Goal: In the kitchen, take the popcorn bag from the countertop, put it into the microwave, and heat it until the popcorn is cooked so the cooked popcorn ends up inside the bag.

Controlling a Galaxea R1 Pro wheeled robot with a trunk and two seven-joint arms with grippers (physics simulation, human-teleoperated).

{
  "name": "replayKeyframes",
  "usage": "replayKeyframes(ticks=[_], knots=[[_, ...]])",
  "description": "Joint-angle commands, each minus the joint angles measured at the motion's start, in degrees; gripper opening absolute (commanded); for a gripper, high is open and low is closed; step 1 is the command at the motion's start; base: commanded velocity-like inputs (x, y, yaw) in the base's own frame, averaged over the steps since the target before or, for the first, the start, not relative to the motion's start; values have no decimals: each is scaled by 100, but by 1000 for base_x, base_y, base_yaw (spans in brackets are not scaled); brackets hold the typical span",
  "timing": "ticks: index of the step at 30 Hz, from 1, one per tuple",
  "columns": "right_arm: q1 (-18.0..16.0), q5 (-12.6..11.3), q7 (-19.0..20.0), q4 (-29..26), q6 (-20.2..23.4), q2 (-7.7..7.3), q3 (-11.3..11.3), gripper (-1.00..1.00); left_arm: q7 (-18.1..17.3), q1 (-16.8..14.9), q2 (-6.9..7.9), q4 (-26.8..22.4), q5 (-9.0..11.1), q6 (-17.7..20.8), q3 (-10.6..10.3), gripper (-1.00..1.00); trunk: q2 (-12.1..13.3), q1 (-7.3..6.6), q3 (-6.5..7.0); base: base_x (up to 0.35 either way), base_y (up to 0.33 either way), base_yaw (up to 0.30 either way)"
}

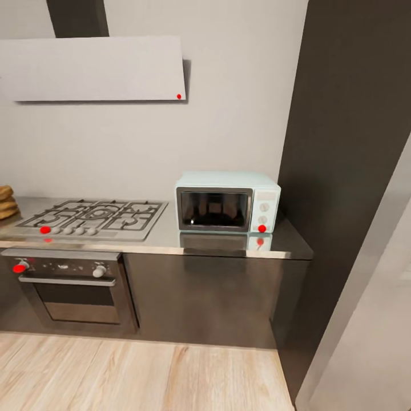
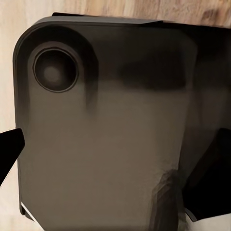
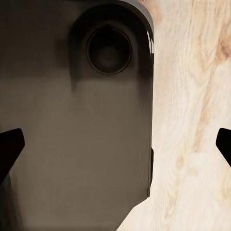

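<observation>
A long grey countertop [image 1: 171,242] is seen above dark cabinets, with a gas hob [image 1: 94,218] on it. The pale blue microwave [image 1: 227,202] (door closed) is set near its right end. Both wrist views show gripper fingertips spread wide over a wooden floor [image 3: 192,120].

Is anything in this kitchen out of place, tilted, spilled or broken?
Nothing stands out. The microwave sits square and shut on the countertop, the gas hob lies flat beside it, and nothing is spilled.

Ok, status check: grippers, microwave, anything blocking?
Left gripper and right gripper open, empty, over robot base. Microwave on countertop, door shut. Nothing in front of it.
</observation>
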Motion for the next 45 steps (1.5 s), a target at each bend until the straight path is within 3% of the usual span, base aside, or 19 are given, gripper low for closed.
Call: replayKeyframes(ticks=[1, 21, 36, 45], knots=[[-4, -8, -3, 14, -36, 0, -8, 100, -6, 0, -2, -1, 43, -13, 4, 100, -2, 1, -4, 171, 0, 0], [-4, -56, -3, 14, -45, 0, -8, 100, -6, 1, -6, -1, 34, -14, -5, 100, -2, 1, -4, 290, 0, -5], [-4, -80, -3, 14, -45, 0, -17, 100, -6, 1, -6, -1, 34, -14, -5, 100, -2, 1, -4, 13, 0, -216], [-4, -4, -3, 14, -45, 0, -2, 100, -6, 0, -6, -1, 34, -14, -5, 100, -2, 1, -4, 0, 0, -22]])
